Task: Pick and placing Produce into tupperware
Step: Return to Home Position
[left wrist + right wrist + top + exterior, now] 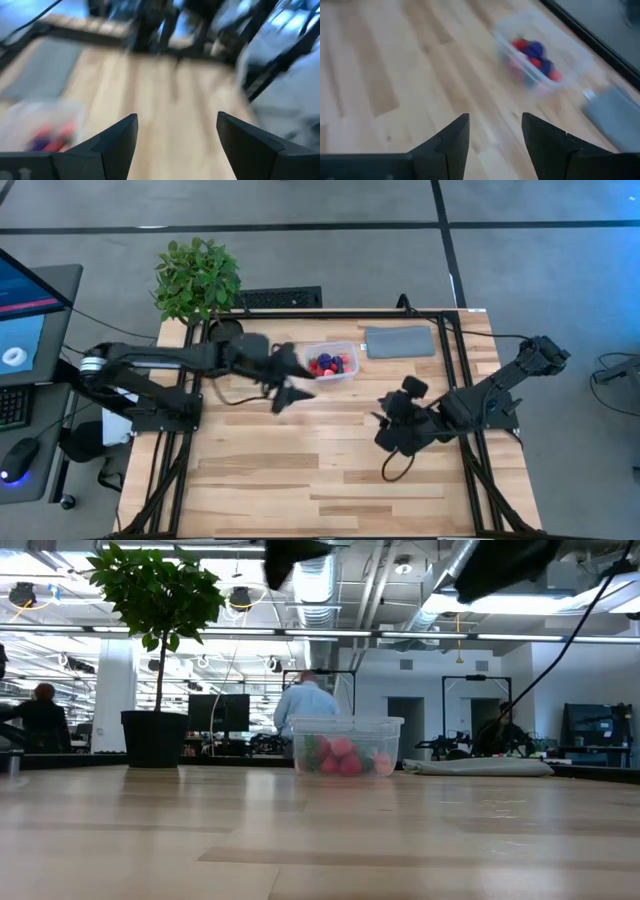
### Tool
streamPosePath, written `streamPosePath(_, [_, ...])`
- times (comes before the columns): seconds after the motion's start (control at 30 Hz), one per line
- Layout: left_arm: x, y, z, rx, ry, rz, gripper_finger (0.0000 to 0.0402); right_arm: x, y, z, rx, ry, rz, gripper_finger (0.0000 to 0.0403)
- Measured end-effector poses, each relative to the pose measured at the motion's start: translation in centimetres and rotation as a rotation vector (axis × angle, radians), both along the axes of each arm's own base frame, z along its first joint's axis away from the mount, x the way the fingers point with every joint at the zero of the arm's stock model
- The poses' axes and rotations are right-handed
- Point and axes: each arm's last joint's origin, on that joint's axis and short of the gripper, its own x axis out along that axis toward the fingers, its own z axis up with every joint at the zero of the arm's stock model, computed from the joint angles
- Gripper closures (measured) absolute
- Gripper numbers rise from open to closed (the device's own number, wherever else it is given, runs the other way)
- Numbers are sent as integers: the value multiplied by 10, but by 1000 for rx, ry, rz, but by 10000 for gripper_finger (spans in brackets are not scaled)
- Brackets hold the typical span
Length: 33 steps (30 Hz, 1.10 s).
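The clear tupperware [332, 362] stands on the table toward its far edge and holds the red and purple produce [330, 364]; it also shows in the low view [345, 745] and the right wrist view [540, 52]. My left gripper [290, 380] hovers just left of and nearer than the box, raised off the table, open and empty [177, 130]. My right gripper [390, 425] is on the right half of the table, open and empty [495, 127], looking toward the box.
A flat grey pad [400, 341] lies right of the box by the far edge. A potted leafy plant [197, 278] stands at the far left corner. Black frame rails [450, 360] run along the table's sides. Bare wood [300, 470] fills the near half.
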Motion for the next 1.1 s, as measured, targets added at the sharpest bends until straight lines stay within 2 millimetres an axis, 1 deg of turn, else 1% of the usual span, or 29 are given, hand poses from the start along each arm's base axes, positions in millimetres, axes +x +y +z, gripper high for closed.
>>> streamPosePath(0.07, [-17,-8,-1,78,102,59,141,-6,0,6,-21,2,17,198])
streamPosePath(0.13, [-31,-15,-3,78,190,194,141,-11,5,16,-68,-31,113,198])
streamPosePath(0.2, [-40,-23,-1,101,213,286,141,-17,8,28,-116,-104,164,198])
streamPosePath(0.27, [-45,-34,4,144,174,284,141,-24,7,42,-159,-188,176,198])
streamPosePath(0.33, [-47,-46,12,201,97,249,141,-35,1,53,-189,-260,173,198])
streamPosePath(0.4, [-50,-54,16,256,-8,206,141,-47,-7,58,-180,-321,181,198])
streamPosePath(0.5, [-60,-60,14,289,-169,140,141,-69,-18,62,-107,-431,231,198])
streamPosePath(0.6, [-75,-56,0,257,-316,109,141,-88,-25,59,-36,-582,320,198])
streamPosePath(0.73, [-93,-47,-27,199,-496,99,141,-105,-35,47,18,-746,431,198])
streamPosePath(0.93, [-113,-43,-67,153,-677,68,141,-117,-47,18,65,-794,466,198])
streamPosePath(1.03, [-120,-41,-78,145,-741,63,141,-124,-53,12,64,-813,465,198])
streamPosePath(1.1, [-122,-38,-84,139,-749,59,141,-131,-58,11,55,-842,469,198])
